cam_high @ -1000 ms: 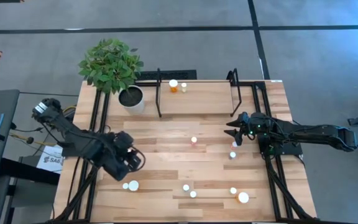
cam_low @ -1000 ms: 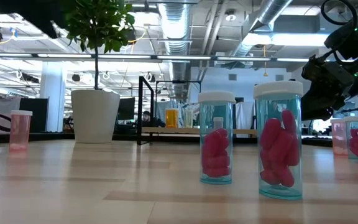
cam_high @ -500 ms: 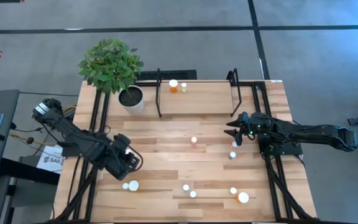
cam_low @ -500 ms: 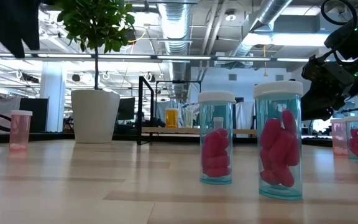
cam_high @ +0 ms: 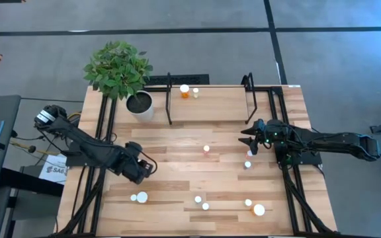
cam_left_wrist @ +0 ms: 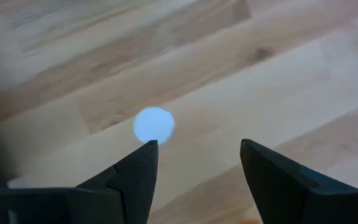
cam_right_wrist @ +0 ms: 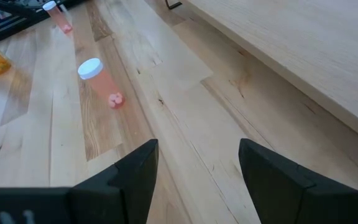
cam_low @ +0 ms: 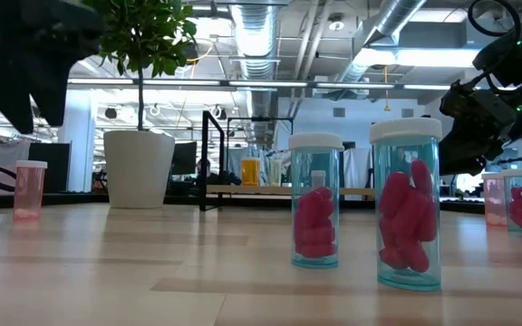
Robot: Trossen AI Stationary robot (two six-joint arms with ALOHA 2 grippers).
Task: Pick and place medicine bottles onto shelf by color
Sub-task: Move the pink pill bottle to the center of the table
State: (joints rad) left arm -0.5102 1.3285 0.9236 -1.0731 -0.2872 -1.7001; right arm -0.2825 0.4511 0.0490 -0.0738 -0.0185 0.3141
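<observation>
On my left, my left gripper (cam_high: 144, 168) hangs over the table (cam_high: 177, 158) with its jaws apart and nothing between them; its wrist camera looks down on one white bottle cap (cam_left_wrist: 153, 124) just past the fingertips (cam_left_wrist: 143, 160). Two white-capped bottles (cam_high: 138, 197) stand near the table's front edge, close to that gripper. Behind them, the potted plant (cam_high: 126, 78) sits at the shelf's left end. The shelf (cam_high: 210, 106) holds an orange bottle (cam_high: 185, 91) and a small pale one (cam_high: 195, 92). A pinkish bottle (cam_high: 206, 150) stands mid-table, with more bottles (cam_high: 202, 202) along the front. On my right, my right gripper (cam_high: 249, 140) waits beside the shelf's right end, jaws parted and empty.
</observation>
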